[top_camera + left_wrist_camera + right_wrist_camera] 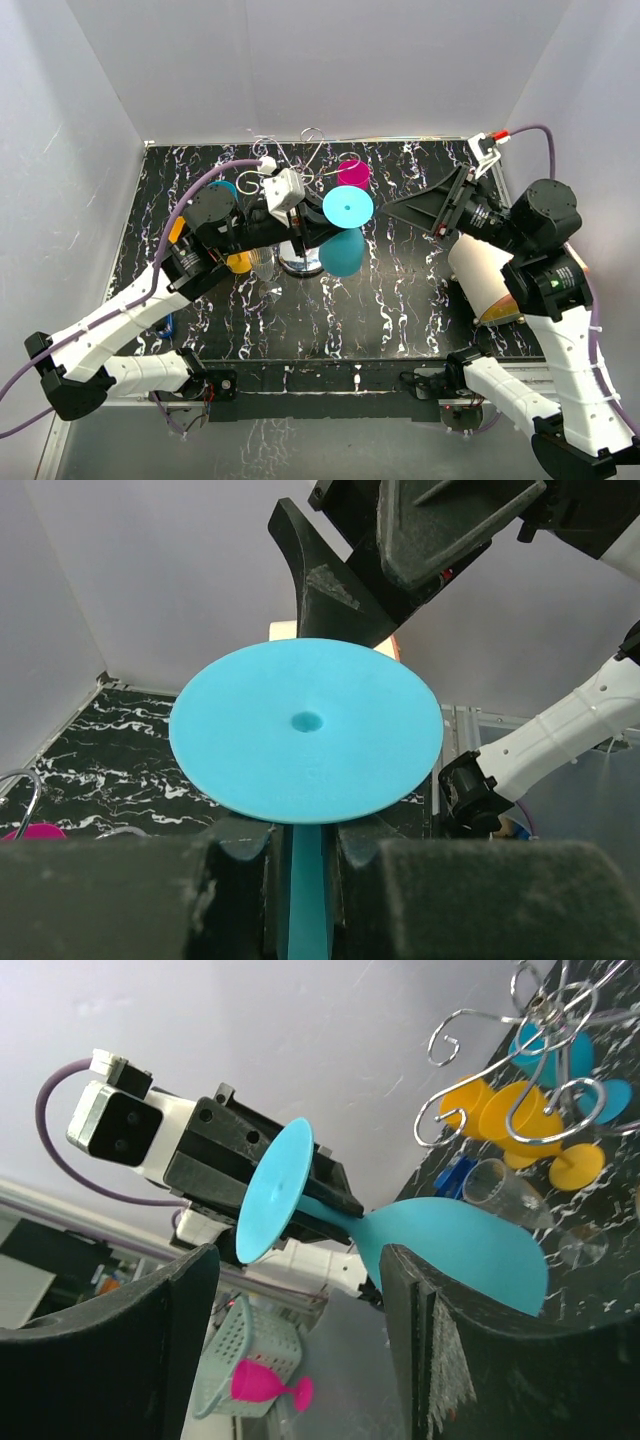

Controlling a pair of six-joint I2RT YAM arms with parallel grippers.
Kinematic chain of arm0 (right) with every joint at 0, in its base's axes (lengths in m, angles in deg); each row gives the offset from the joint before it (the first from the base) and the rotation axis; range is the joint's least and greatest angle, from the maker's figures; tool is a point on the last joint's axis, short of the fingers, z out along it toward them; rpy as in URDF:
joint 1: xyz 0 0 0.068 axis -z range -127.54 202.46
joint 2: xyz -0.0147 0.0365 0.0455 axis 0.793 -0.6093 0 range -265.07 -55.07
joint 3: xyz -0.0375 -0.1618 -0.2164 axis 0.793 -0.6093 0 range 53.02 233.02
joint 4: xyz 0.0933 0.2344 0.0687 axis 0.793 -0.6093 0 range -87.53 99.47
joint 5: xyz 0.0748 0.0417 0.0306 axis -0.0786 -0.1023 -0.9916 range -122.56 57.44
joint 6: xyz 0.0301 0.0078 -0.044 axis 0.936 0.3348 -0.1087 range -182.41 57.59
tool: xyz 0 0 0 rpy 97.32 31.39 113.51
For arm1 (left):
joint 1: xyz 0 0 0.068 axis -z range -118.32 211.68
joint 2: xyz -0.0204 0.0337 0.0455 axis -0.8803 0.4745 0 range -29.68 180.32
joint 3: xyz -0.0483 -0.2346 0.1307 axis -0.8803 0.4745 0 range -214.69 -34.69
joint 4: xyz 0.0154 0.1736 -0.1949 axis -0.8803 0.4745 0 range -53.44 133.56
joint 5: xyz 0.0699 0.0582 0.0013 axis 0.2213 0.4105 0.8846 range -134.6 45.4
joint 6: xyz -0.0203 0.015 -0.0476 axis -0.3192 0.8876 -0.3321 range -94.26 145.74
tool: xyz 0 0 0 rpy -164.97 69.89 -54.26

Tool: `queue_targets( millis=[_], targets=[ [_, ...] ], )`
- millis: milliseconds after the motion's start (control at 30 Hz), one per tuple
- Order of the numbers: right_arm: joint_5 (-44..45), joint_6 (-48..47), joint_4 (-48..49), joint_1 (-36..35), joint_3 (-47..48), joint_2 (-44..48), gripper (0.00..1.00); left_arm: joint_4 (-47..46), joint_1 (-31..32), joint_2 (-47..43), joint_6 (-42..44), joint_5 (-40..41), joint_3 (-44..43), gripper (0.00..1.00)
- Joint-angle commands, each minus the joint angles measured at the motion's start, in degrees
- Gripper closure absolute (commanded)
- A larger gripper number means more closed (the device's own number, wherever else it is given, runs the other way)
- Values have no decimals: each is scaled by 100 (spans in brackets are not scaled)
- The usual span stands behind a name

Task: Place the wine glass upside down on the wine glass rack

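Observation:
My left gripper [316,230] is shut on the stem of a teal wine glass [347,208] and holds it in the air, upside down. Its foot points up and its bowl [342,253] hangs over the table. In the left wrist view the foot disc [306,730] fills the middle and the stem sits between the fingers [240,880]. The silver wire rack [312,135] stands just behind, on its chrome base [297,264]. My right gripper [393,207] is open and empty, its tips just right of the foot. In the right wrist view the glass [460,1250] lies beyond the open fingers [130,1350].
Yellow glasses [500,1110] and blue ones [560,1055] stand on the table by the rack, and a clear glass [500,1190] stands by them. A magenta glass [353,172] is at the rack's right. A cream cylinder [485,275] lies under the right arm. White walls surround the table.

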Motion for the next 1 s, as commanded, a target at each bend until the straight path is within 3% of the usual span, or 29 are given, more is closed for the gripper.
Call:
queue_targets(
  millis=[0,200,433,967],
  targets=[
    [-512,668,958,-1,-312,-80,38,-87,7,48,115,38,20,100],
    [-589,747,972,-5,-402,-194,43,-21,8,144,78,39,50,100],
    [-489,866,752,-6,-625,-300,62,9,9,145,75,47,135,100],
    [-754,1464,1210,-56,-967,-374,75,-36,5,262,132,-1,246,100]
  ],
)
